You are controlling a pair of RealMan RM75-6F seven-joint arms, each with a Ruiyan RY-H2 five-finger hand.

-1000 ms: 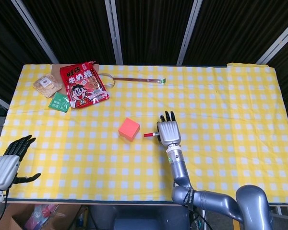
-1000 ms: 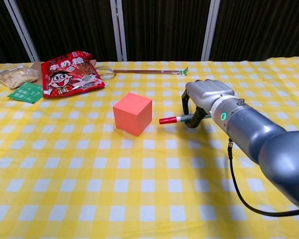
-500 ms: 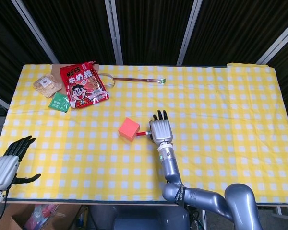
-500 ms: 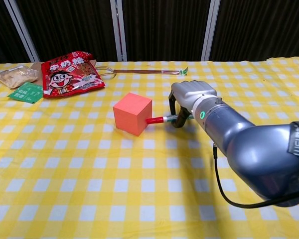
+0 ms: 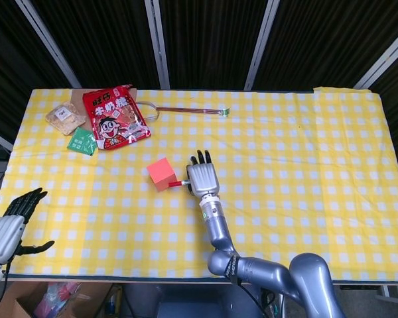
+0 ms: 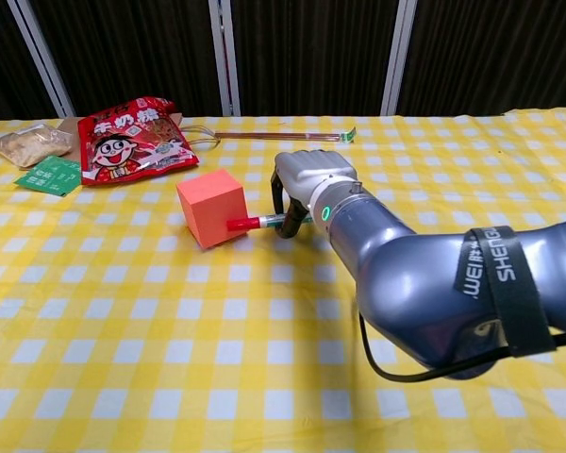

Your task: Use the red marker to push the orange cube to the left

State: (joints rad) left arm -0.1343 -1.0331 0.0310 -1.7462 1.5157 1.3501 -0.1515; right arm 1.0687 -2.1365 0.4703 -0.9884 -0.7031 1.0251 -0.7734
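The orange cube (image 5: 160, 173) (image 6: 212, 207) sits on the yellow checked tablecloth (image 5: 305, 159), left of centre. My right hand (image 5: 200, 179) (image 6: 307, 179) grips the red marker (image 5: 177, 183) (image 6: 255, 223), which lies level and points left. The marker's red tip touches the cube's right face. My left hand (image 5: 10, 222) hangs off the table's front left corner, fingers apart, holding nothing.
A red snack bag (image 5: 115, 117) (image 6: 132, 127), a green packet (image 5: 83, 141) (image 6: 49, 175) and a clear bag of snacks (image 5: 65, 116) (image 6: 30, 143) lie at the back left. A thin long-handled tool (image 5: 186, 109) (image 6: 274, 136) lies along the back edge.
My right hand has moved left with the marker, met the cube and pushed it left, turning it a little. The left hand has barely moved.
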